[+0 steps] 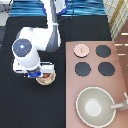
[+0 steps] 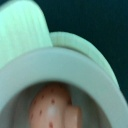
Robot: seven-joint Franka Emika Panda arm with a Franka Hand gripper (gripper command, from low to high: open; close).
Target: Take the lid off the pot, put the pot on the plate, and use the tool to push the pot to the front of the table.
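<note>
We see the gripper (image 1: 40, 75) low over the black table (image 1: 15, 107), on the exterior view's left of the brown stove (image 1: 120, 85). It hangs right at the pot (image 1: 50, 78), and it covers part of the pot. We cannot tell if the gripper is spread, pressed together or pinching something.

The pot sits on the table just beside the stove's left edge in the exterior view. It has no lid on, and its inside looks reddish-brown. In the wrist view the pot's pale round rim (image 2: 60, 70) fills most of the picture, and a pink thing with small red dots (image 2: 47, 107) lies inside it. A second pale curved edge (image 2: 82, 44) peeks out behind the rim. We cannot tell what that edge is.

The lid (image 1: 81, 50) lies on the stove, in its top left corner in the exterior view. Three black burners (image 1: 103, 51) show on the stove near it. A big grey sink (image 1: 95, 106) sits at the stove's bottom end in the exterior view.
</note>
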